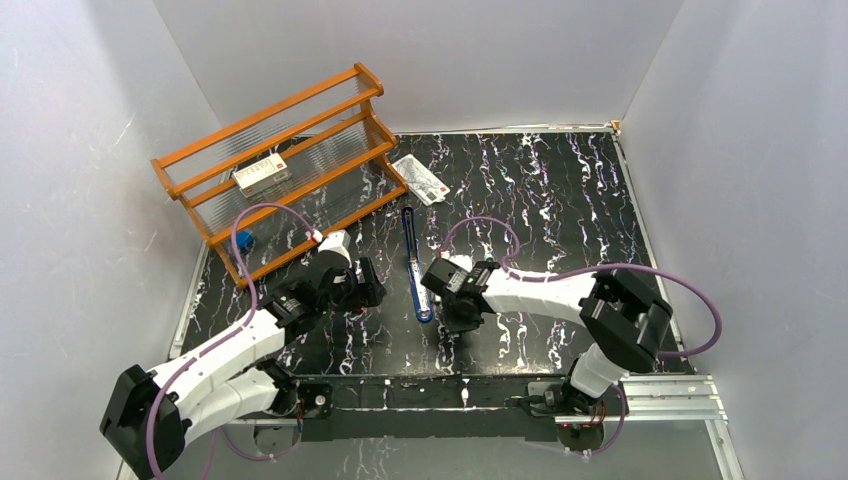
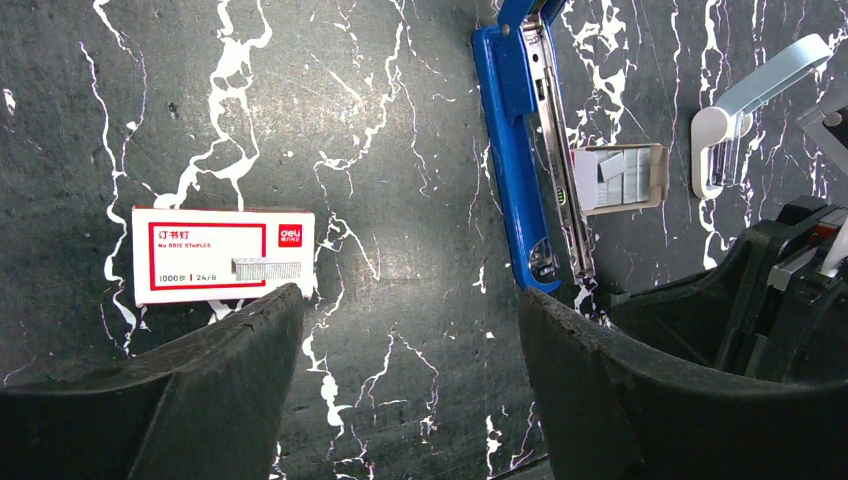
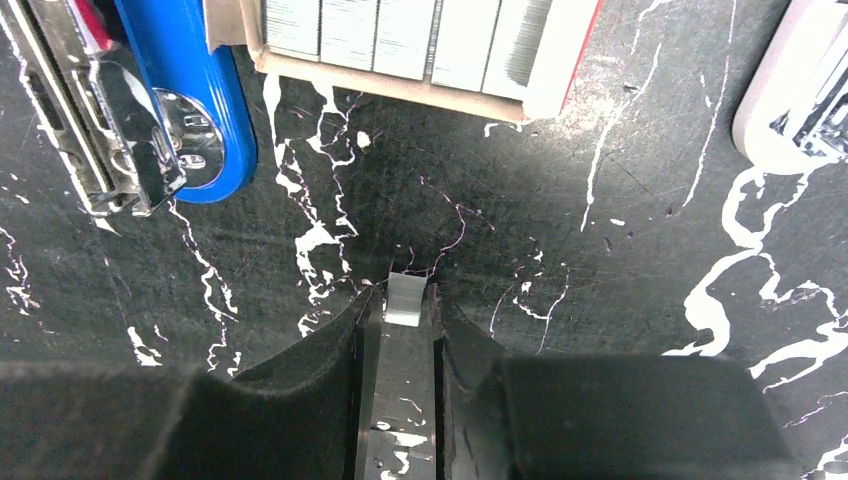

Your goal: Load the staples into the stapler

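The stapler [image 1: 412, 265] lies opened out flat at mid-table between both arms, and we see its blue cover and silvery channel side by side. The pale inner tray [image 3: 400, 88], filled with staples, sits just beside it. Only the right wrist view shows the right gripper [image 3: 400, 302] slightly open around a silvery staple strip [image 3: 398, 390]. Only the left wrist view shows the red-and-white staple box [image 2: 222, 255]; the left gripper [image 2: 410, 298] has its jaws wide apart and is holding nothing. From above, the arms hide the tray and the staple box. A pale-blue-and-white tool [image 2: 745, 105] lies beyond the tray. At the back are an orange shelf [image 1: 300, 110] carrying a larger box [image 1: 262, 174], and a white packet [image 1: 420, 178].
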